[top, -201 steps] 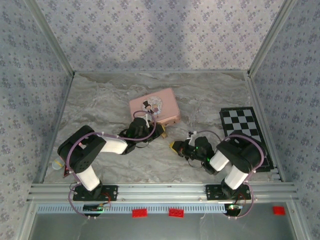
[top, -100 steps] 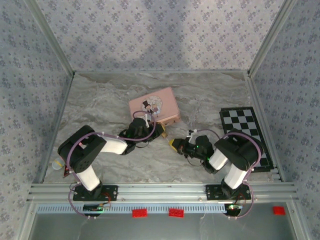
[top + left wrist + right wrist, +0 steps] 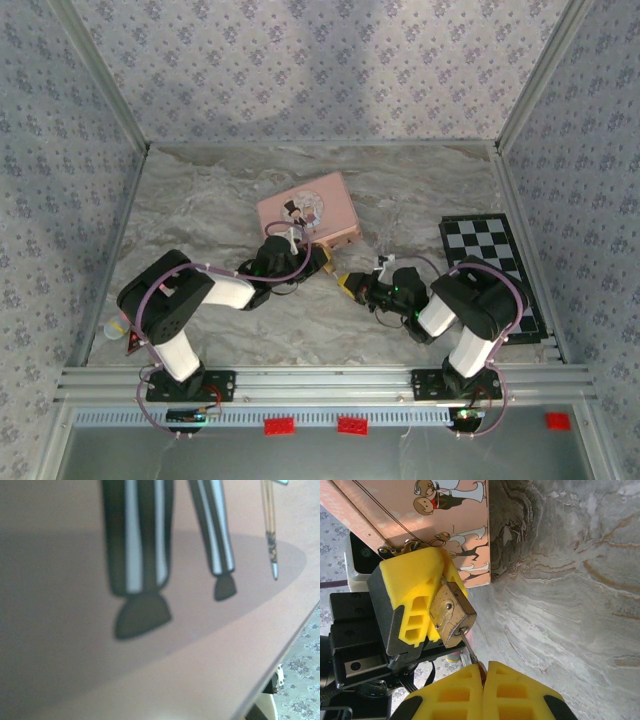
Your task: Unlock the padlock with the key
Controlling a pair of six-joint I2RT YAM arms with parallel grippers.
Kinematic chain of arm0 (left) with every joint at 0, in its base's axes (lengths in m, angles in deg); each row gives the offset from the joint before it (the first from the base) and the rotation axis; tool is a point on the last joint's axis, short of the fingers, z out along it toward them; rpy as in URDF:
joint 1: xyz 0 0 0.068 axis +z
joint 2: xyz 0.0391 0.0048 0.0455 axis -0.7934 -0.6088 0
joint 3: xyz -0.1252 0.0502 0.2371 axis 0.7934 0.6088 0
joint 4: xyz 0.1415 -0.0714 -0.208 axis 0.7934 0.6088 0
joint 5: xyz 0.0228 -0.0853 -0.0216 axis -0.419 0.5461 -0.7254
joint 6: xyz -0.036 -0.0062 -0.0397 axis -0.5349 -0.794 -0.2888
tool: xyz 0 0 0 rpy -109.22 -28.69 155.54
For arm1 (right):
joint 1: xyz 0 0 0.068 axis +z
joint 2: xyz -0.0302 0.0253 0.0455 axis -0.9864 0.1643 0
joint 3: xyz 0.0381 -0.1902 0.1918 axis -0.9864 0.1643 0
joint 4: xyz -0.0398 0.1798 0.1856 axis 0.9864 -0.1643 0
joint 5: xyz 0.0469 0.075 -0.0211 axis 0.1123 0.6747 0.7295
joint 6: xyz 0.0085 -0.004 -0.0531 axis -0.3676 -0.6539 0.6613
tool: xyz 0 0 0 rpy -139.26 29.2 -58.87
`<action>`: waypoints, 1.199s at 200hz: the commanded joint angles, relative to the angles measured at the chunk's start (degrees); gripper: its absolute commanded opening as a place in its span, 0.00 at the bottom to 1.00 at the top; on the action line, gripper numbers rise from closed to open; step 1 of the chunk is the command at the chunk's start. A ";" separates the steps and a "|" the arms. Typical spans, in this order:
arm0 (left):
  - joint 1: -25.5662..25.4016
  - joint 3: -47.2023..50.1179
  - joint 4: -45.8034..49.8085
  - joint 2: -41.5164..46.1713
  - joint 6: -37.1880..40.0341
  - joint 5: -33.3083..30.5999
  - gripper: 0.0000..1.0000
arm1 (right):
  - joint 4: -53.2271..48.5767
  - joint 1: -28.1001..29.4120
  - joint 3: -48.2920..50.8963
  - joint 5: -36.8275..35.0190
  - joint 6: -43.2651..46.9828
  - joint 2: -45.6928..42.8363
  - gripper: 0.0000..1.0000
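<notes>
Padlock (image 3: pixel 452 615): brass, just beside the box (image 3: pixel 395 500) at its corner, clamped in the left gripper (image 3: pixel 325 265). Key (image 3: pixel 468 647): thin and silver, on the padlock's side away from the box, tip meeting the padlock's end face, shank pinched in the closed right gripper (image 3: pixel 484 669). Table (image 3: pixel 570 605): marbled grey, under the box.

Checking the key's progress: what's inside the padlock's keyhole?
The key meets the keyhole of the padlock; its depth inside is hidden by the body. The shut right jaws cover its head.
</notes>
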 commanded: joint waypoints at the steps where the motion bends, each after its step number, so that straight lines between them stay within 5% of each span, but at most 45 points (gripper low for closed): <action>1: 0.47 0.47 -2.48 -0.79 -5.47 3.62 0.00 | 1.54 -0.46 -0.85 1.38 -0.65 -1.01 0.00; 240: 0.47 0.65 -6.23 -0.79 -7.19 4.53 0.00 | 1.55 -1.82 -2.97 1.44 -1.37 0.22 0.00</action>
